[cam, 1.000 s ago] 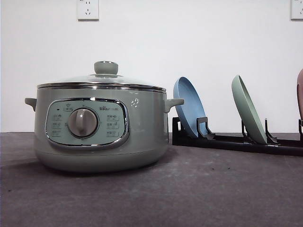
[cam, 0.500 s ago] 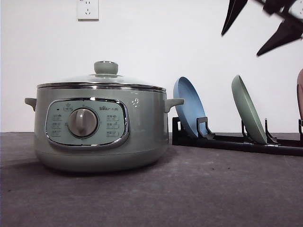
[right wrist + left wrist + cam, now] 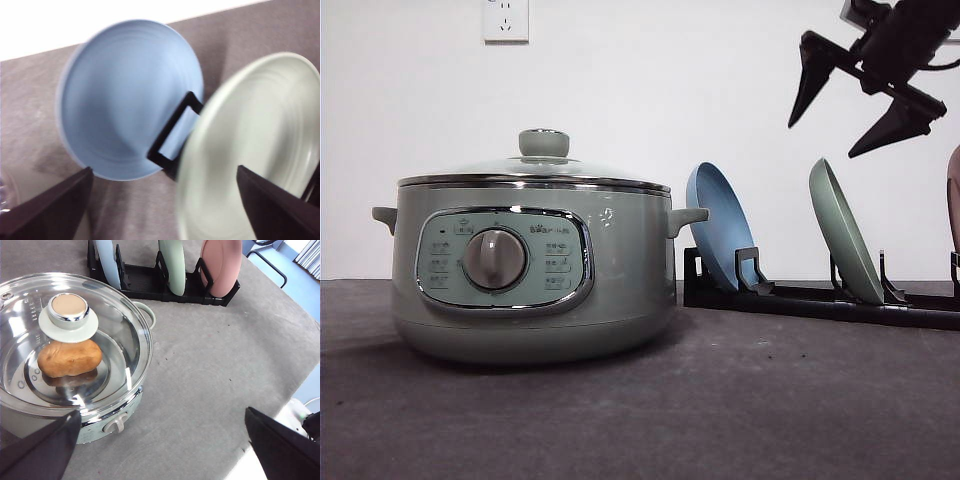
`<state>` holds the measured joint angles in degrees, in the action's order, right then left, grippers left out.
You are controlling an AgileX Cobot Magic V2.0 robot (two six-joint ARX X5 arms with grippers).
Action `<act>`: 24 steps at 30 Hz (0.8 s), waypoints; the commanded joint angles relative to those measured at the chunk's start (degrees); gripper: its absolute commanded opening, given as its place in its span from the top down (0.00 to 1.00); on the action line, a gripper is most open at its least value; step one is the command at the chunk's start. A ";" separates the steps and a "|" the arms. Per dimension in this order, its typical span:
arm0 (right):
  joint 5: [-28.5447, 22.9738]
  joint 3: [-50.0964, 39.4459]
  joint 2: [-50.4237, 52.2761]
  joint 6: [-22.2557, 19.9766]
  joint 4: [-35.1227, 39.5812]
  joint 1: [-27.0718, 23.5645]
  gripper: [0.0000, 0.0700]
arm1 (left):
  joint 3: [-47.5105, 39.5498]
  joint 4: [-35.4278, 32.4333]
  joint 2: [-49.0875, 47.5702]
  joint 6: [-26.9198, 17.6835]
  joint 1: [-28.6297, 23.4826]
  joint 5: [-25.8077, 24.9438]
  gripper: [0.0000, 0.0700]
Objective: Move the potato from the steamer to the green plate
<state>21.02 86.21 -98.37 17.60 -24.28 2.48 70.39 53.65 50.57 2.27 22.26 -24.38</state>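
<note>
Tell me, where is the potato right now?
The potato lies inside the steamer on the table's left, seen through the closed glass lid in the left wrist view, just beneath the lid's knob.

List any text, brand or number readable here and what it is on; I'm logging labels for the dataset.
Nothing reads clearly.
Steamer control panel: a short brand mark above the dial, too small to read.
Same panel: button icons around the dial, too small to read.
Steamer wall: a small pale emblem, no letters legible.

right gripper (image 3: 855, 112) | matte black | tapered pointed jaws | thin black cable
</note>
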 commanded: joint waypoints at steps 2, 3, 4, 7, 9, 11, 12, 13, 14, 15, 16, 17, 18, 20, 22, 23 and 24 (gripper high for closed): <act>-0.04 1.31 -2.08 0.66 0.81 -0.11 0.23 | 1.33 -0.46 0.48 -0.80 0.26 -0.33 0.04; -0.03 1.31 -2.46 0.66 0.92 -0.10 0.23 | 1.33 -0.45 0.48 -0.78 0.26 -0.33 0.04; -0.03 1.31 -2.78 0.66 1.00 -0.09 0.24 | 1.33 -0.42 0.48 -0.77 0.26 -0.33 0.04; -0.04 1.31 -3.25 0.66 1.31 -0.09 0.36 | 1.33 -0.27 0.48 -0.75 0.26 -0.33 0.04; -0.05 1.31 -3.30 0.72 1.67 -0.07 0.52 | 1.33 0.13 0.48 -0.77 0.26 -0.33 0.04; -0.03 1.31 -3.30 1.32 1.96 -0.08 0.66 | 1.33 0.68 0.49 -0.80 0.26 -0.33 0.04; 0.00 1.31 -3.31 1.79 1.98 -0.09 0.69 | 1.33 0.82 0.51 -0.81 0.26 -0.33 0.04; 0.00 1.31 -3.32 2.22 1.96 -0.09 0.70 | 1.33 0.85 0.52 -0.79 0.26 -0.33 0.04; 0.00 1.31 -3.40 2.65 1.99 -0.09 0.70 | 1.33 0.84 0.52 -0.79 0.26 -0.33 0.04; 0.01 1.31 -3.48 2.94 2.02 -0.10 0.70 | 1.33 0.84 0.52 -0.79 0.26 -0.33 0.04; 0.04 1.31 -3.54 3.03 2.02 -0.11 0.70 | 1.33 0.85 0.52 -0.79 0.26 -0.33 0.04; 0.07 1.31 -3.62 3.05 2.03 -0.11 0.70 | 1.33 0.85 0.52 -0.79 0.26 -0.33 0.04; 0.10 1.31 -3.74 3.05 2.06 -0.11 0.70 | 1.33 0.86 0.52 -0.78 0.26 -0.33 0.04; 0.25 1.31 -4.03 3.05 2.10 -0.10 0.70 | 1.33 0.93 0.52 -0.77 0.26 -0.33 0.04; 0.77 1.31 -4.38 3.05 2.18 -0.09 0.70 | 1.33 1.14 0.52 -0.77 0.26 -0.33 0.04; 1.03 1.31 -4.61 3.07 2.34 -0.09 0.70 | 1.33 1.24 0.52 -0.77 0.26 -0.33 0.04; 1.21 1.31 -4.83 3.10 2.51 -0.09 0.70 | 1.33 1.33 0.52 -0.77 0.26 -0.33 0.04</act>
<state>22.01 86.21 -101.81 20.01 -22.52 2.24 70.39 55.28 50.61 2.24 22.26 -24.38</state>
